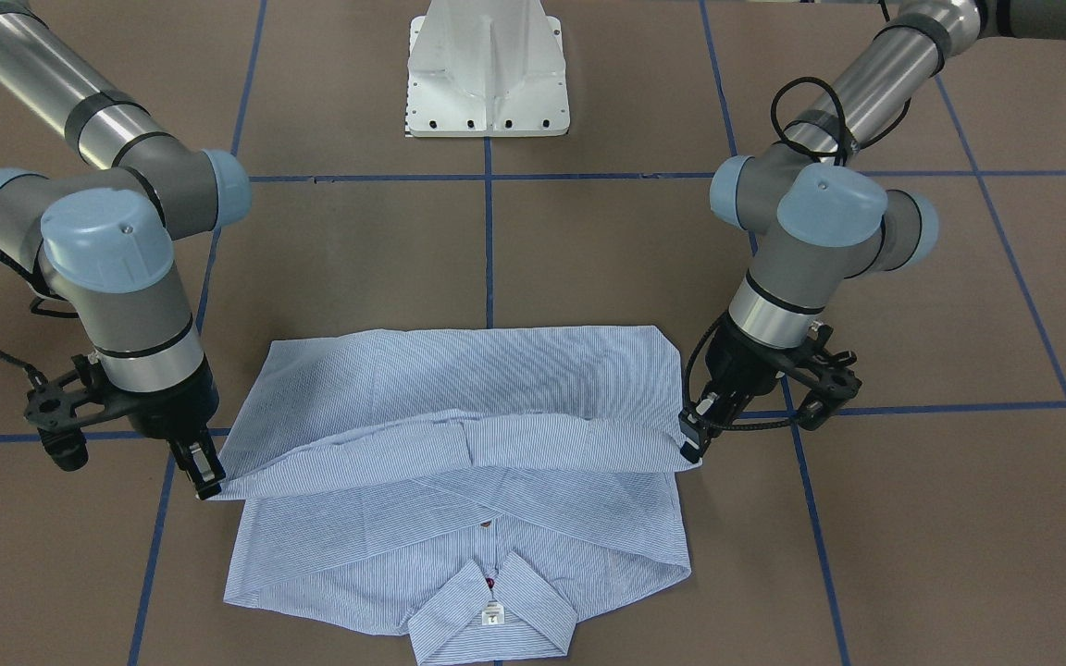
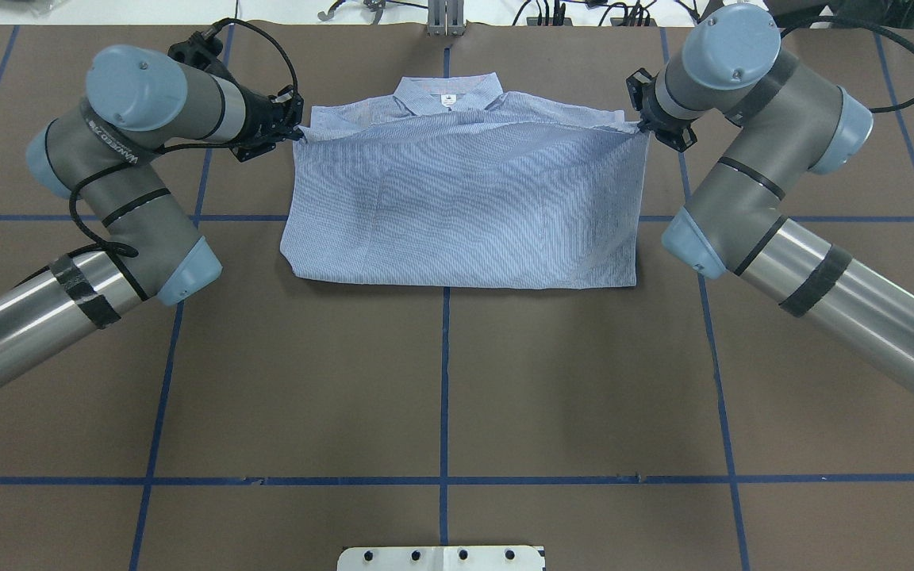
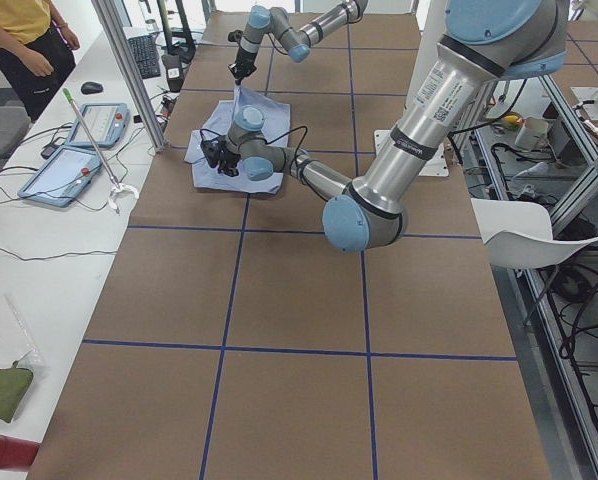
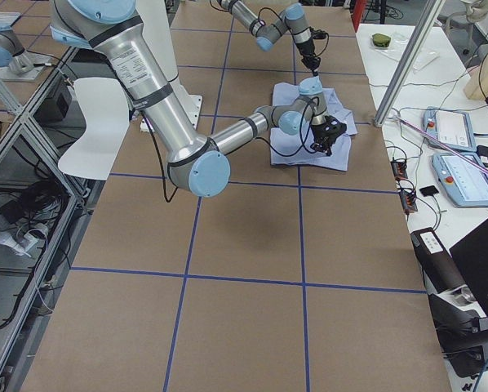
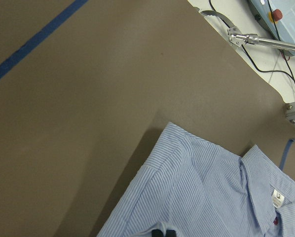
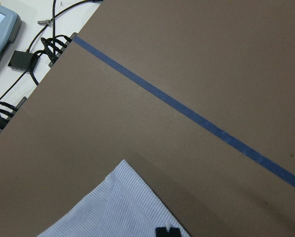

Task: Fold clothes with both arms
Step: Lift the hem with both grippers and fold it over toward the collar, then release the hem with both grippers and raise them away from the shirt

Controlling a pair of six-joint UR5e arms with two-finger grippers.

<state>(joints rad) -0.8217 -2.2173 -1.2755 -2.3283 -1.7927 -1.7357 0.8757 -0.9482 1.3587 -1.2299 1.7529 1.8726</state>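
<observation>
The black two-finger left tool (image 1: pixel 692 445), frame right, and right tool (image 1: pixel 208 479), frame left, each pinch a folded corner of the light blue striped shirt (image 1: pixel 468 388).

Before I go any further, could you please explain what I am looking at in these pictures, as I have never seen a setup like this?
This is a robot with two arms, a left arm and a right arm, on either side of a white base. Each arm ends in a two-finger gripper. Six cameras show one moment: one faces the robot across the table, one looks over its shoulders, two stand at the table's ends, and one rides on each wrist. On the brown table lies a blue striped shirt, with its collar on the side far from the robot. The left gripper and the right gripper each pinch one end of the edge that is folded over the shirt's body, short of the collar.
</observation>
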